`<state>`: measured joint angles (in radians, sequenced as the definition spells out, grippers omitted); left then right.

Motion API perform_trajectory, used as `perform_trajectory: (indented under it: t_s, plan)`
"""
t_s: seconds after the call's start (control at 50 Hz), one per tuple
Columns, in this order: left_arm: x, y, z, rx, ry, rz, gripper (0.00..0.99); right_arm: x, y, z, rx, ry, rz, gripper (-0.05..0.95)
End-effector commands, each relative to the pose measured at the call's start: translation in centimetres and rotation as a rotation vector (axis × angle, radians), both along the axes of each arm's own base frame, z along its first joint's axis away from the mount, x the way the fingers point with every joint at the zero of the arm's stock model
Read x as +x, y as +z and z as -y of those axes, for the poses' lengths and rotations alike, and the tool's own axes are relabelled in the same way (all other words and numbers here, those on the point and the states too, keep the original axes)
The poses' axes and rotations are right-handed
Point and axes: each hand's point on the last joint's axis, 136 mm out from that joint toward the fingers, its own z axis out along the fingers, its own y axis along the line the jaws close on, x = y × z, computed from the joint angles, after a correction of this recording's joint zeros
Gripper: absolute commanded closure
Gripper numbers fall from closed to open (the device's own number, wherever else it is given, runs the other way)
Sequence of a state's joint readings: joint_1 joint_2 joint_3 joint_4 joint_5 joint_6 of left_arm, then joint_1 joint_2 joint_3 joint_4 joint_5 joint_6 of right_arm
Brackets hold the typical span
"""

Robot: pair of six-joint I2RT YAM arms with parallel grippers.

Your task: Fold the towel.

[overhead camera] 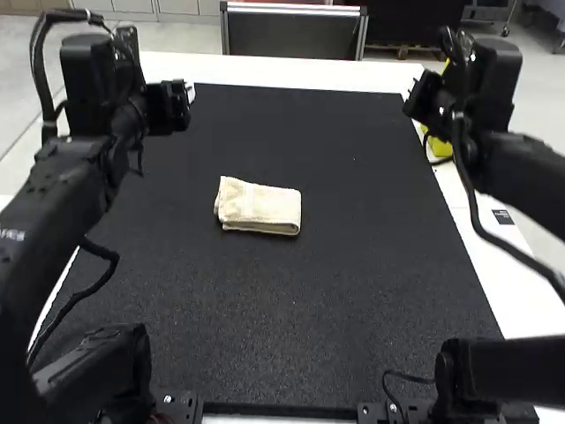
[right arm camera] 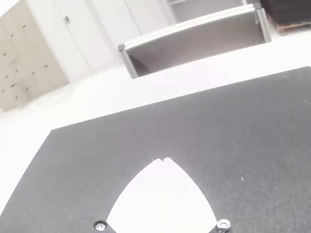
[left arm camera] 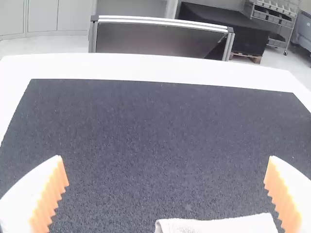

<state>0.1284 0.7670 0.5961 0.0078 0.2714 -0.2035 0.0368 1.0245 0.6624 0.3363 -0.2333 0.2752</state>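
Left gripper is gaping wide, right gripper is pressing fingers together, both holding nothing, towel's lying between them, getting cropped in left wrist view.

Towel: cloth, cream, matt, soft nap with a smoother woven band. Mat: black, matt, finely rough, speckled grain. Worktop: white, smooth. Left pincer: white, smooth, plastic-looking fingers; pads orange, matt, ribbed. Screws: shiny metal.
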Motion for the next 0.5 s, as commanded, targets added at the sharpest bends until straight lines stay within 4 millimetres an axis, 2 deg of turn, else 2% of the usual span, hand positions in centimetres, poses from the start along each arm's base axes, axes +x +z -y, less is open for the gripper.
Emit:
perform_trajectory:
  t_s: [0.0,0.22,0.28,0.48]
  plan:
    - [-1.0,-0.4,-0.4,0.008,0.032,0.015,0.039,-1.8,-1.5,1.0,-0.024,-0.039,0.022,0.92]
    - [-3.4,-1.4,-0.3,0.049,0.039,0.092,0.039,-5.6,-3.4,1.5,-0.021,-0.057,0.112,0.92]
    - [-3.5,-0.7,-0.5,0.054,0.048,0.127,0.039,-6.0,-1.9,1.5,-0.020,-0.059,0.168,0.92]
    - [-3.6,-0.3,-1.1,0.060,0.073,0.166,0.039,-6.2,-3.1,1.6,-0.088,-0.049,0.149,0.92]
